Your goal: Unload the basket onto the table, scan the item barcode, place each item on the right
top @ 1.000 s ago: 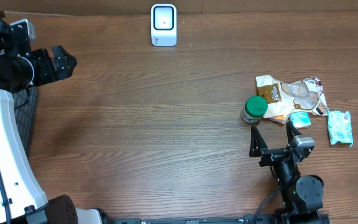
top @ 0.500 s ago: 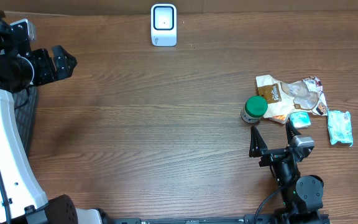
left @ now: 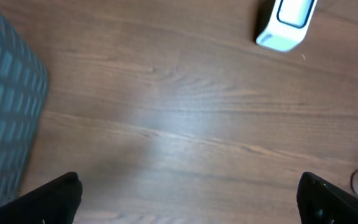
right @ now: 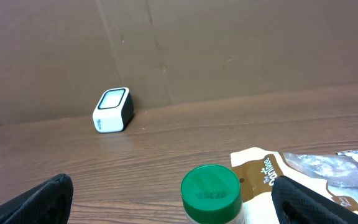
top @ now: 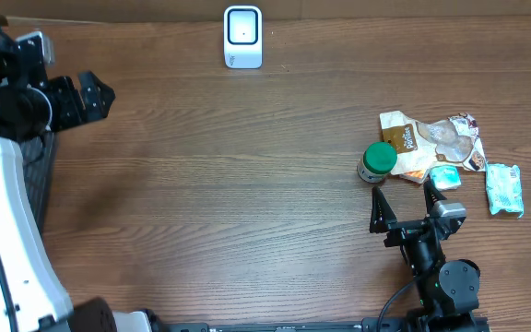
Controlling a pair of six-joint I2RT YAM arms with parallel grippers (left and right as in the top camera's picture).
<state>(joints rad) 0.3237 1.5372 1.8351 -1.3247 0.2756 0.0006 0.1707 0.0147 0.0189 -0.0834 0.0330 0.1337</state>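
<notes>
A round green-lidded jar (top: 377, 160) sits on the wood-grain table (top: 229, 184), well right of the boxy white scanner (top: 242, 37) and against crinkly packets (top: 436, 138). The right gripper (top: 404, 205) is near the jar and the left gripper (top: 100, 92) is far left of the scanner, both gaping wide and empty.

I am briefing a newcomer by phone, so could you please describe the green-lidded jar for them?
Look at the right side of the wooden table, where a pile of snack packets lies. The jar stands at the pile's left edge. It is the only round, upright thing there, with a green lid; its neighbours are flat wrappers.
</notes>
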